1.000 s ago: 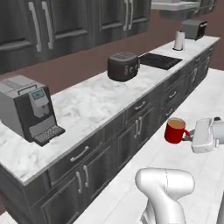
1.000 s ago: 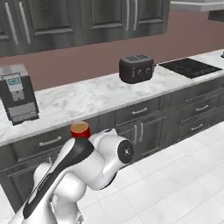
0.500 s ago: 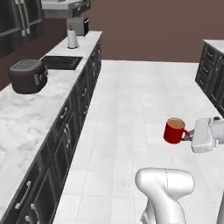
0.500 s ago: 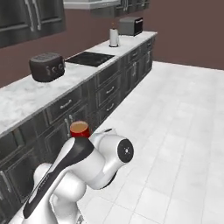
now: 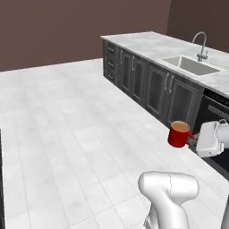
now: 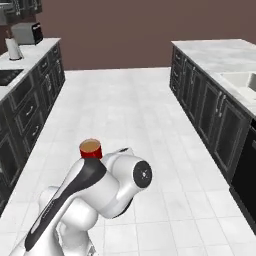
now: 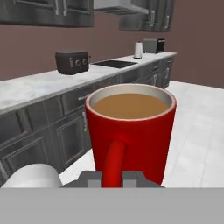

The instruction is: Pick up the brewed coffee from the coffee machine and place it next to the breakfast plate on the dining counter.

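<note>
The gripper (image 5: pixel 193 141) is clamped on the handle of the mug (image 5: pixel 179 134), which hangs upright over the floor (image 5: pixel 67 116), rim up. Its handle points back at the hand, near the sink counter (image 5: pixel 152 44) on the right.

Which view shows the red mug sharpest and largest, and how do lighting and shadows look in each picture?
Hand view: the red mug looms large and crisp, its handle pinched by the gripper, with a soft sheen. Left base view: the mug is small, the light flat, the floor shadowless. Right base view: only the mug's rim shows above the arm; even lighting.
</note>
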You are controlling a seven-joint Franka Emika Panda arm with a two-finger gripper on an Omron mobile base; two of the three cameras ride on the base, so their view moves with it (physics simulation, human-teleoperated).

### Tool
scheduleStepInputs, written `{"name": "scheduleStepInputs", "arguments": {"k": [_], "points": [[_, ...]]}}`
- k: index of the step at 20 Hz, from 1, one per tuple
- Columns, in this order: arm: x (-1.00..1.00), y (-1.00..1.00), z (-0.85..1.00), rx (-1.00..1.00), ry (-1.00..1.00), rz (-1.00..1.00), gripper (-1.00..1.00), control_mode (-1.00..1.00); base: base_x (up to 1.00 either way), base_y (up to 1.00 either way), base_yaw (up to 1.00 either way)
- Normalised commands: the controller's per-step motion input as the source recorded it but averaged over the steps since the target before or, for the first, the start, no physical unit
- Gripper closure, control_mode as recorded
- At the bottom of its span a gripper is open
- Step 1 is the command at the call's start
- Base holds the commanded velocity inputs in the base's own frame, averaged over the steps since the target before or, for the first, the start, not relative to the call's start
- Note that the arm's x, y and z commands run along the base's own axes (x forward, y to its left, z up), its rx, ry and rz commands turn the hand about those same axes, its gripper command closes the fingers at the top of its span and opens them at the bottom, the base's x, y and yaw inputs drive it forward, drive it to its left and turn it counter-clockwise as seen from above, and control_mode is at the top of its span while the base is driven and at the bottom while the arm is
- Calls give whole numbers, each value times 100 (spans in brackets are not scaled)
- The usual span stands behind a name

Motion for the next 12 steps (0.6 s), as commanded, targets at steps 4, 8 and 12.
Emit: {"name": "scheduleStepInputs", "arguments": {"k": [4, 8, 12], "points": [[0, 0, 0, 0, 0, 0, 100, 100, 32, -73, -40], [0, 0, 0, 0, 0, 0, 100, 100, 37, -83, -31], [0, 0, 0, 0, 0, 0, 100, 100, 11, -58, -58]]}}
